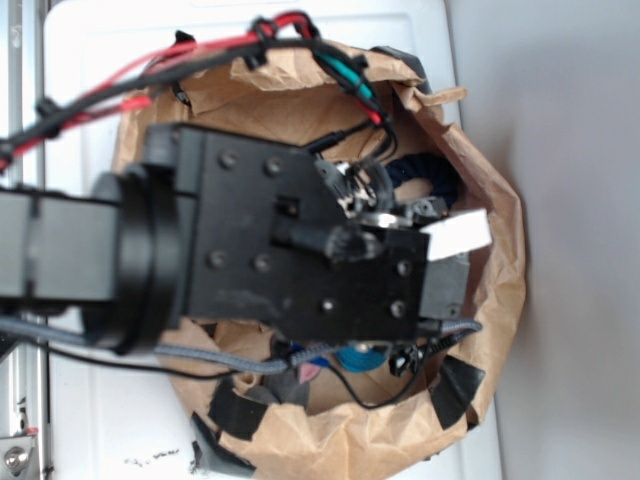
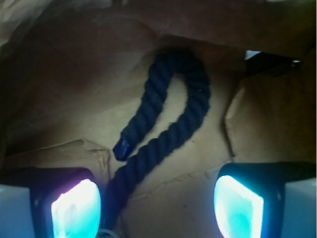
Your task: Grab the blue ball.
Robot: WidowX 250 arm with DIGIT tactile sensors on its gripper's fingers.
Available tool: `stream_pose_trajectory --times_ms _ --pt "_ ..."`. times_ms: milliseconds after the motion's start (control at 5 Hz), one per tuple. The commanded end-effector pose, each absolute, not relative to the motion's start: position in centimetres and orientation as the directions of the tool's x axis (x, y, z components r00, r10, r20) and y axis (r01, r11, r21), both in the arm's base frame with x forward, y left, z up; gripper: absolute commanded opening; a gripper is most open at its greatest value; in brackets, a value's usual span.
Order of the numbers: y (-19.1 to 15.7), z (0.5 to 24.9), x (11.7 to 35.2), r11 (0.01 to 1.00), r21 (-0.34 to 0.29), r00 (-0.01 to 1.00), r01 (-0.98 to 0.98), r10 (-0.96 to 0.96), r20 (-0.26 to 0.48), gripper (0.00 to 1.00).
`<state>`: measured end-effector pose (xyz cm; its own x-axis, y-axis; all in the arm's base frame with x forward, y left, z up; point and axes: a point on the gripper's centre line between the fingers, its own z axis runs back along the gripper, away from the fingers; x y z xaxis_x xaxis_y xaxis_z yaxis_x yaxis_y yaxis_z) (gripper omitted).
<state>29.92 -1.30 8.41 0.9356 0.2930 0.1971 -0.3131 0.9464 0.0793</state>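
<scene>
In the exterior view only a teal sliver of the blue ball [image 1: 357,357] shows, peeking out under the lower edge of my black wrist housing [image 1: 300,240], inside the brown paper bag [image 1: 500,250]. The ball does not appear in the wrist view. There my gripper [image 2: 157,206] points down at the bag's floor and stands open, its two glowing pads [image 2: 74,208] wide apart with nothing held. A dark navy rope loop [image 2: 173,109] lies on the paper ahead, and its tail runs down beside the left pad.
A grey plush mouse with a pink ear [image 1: 302,378] lies next to the ball. The crumpled bag walls [image 2: 257,29] rise all round the gripper. Red and black cables [image 1: 200,55] cross over the bag's top rim. The bag sits on a white surface [image 1: 90,40].
</scene>
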Motion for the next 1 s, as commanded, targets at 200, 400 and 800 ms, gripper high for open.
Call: stream_pose_trajectory --times_ms 200,400,800 --pt "-3.8 9.5 30.0 0.976 -0.082 0.966 -0.200 0.210 0.149 1.00" --pt "-4.6 10.3 29.7 0.977 -0.109 0.971 -0.184 0.198 0.132 1.00" --pt "-4.9 11.3 29.4 0.974 -0.190 0.982 -0.121 0.145 0.119 1.00"
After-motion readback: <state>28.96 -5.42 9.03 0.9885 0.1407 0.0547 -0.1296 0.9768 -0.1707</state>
